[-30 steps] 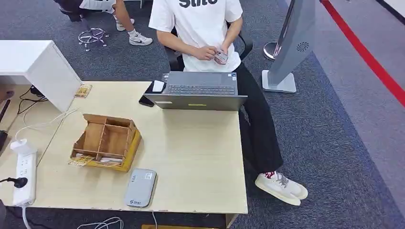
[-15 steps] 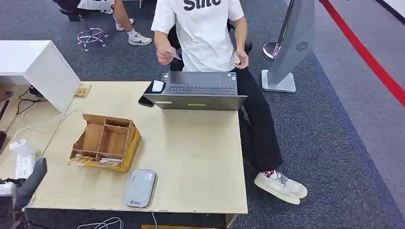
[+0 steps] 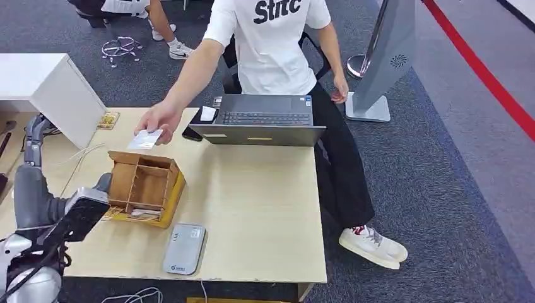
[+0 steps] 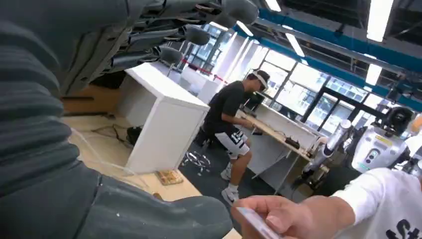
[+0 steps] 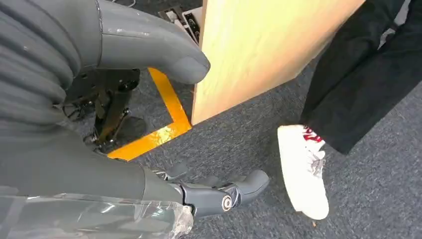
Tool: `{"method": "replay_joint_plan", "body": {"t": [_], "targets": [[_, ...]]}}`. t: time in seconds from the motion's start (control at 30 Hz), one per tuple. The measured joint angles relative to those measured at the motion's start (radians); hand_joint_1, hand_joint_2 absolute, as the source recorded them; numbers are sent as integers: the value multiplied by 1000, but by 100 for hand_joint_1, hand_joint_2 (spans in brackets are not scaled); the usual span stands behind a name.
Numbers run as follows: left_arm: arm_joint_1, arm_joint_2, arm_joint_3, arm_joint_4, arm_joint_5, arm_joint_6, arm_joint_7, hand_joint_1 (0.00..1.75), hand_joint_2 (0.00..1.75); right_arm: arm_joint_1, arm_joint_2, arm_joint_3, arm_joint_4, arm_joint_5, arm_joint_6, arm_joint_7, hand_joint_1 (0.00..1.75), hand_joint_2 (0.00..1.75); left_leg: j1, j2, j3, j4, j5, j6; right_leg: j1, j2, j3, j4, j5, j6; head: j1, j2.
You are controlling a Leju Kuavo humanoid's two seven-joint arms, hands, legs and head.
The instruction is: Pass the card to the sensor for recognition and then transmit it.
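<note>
A person in a white shirt sits behind the laptop and holds out a white card point(image 3: 146, 139) over the far edge of the wooden compartment box point(image 3: 142, 187). In the left wrist view the card point(image 4: 256, 222) is pinched in the person's fingers, just beyond my thumb. My left hand point(image 3: 35, 140) is raised at the table's left side, its fingers point(image 4: 179, 47) spread and holding nothing. The grey card sensor point(image 3: 184, 248) lies flat near the table's front edge. My right hand point(image 5: 99, 124) hangs beside the table corner, fingers apart and empty.
An open grey laptop point(image 3: 262, 120) stands at the table's far edge, with a dark phone point(image 3: 192, 133) beside it. A white cabinet point(image 3: 60, 91) and a power strip with cables sit at the left. The person's leg and white shoe point(image 5: 303, 169) are close to the table's right corner.
My left arm has risen into view at the table's left side. The person has reached forward, bringing the card from chest height to over the wooden box.
</note>
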Motion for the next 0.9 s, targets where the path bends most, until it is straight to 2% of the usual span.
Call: {"method": "replay_joint_plan", "body": {"t": [0.5,0.53,0.57,0.9], "targets": [[-253,188,-169,185,-356,-82,96,0,175,-79,1,-77,76,99,86,-10,0,175,0,0,0,0,1,0,0,0,0,0,1,-1,0,0],[-268,202,-177,195,-386,-87,105,112,175,-84,1,-82,81,106,92,-10,0,175,0,0,0,0,1,0,0,0,0,1,1,-1,0,0],[-276,215,-184,197,-413,-90,110,175,175,-87,1,-83,82,113,99,-11,0,175,0,0,0,0,2,0,0,0,0,1,1,-1,1,0],[-412,335,-262,306,-678,-110,199,175,175,-136,1,-132,135,172,166,-23,0,175,1,2,-2,0,4,-2,1,3,-3,1,3,-2,-1,0]]}}
